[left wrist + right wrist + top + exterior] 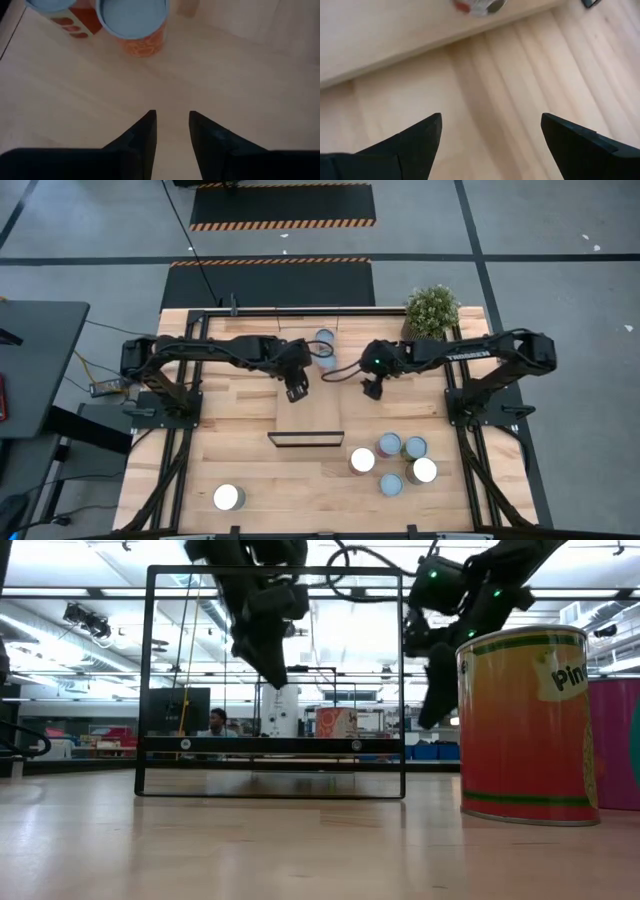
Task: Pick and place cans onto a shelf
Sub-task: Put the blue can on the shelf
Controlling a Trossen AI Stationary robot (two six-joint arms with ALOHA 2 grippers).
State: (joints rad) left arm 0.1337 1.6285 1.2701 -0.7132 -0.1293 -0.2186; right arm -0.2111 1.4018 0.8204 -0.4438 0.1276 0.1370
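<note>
Closest to the low camera stands a red-and-orange cylindrical tin with a green band near its rim (524,725), one of a cluster of five small round cans (395,461) on the front right of the pale wooden tabletop (300,480); their tops are white and pale blue. Another white-topped can (228,497) stands alone near the front left corner, well apart from the cluster. Farther back, the long light-wood shelf board with its thin black wire frame (306,438) runs toward the far edge, and two pale-blue-topped cans with orange sides (132,20) stand on it at its far end, just beside each other. The left gripper (296,391) hovers over the middle of the shelf, its dark fingers (142,137) only a narrow gap apart and holding nothing. The right gripper (372,389) hangs over the tabletop just right of the shelf, its fingers (415,140) spread wide and empty. A potted green plant (432,310) sits at the far right corner of the table.
</note>
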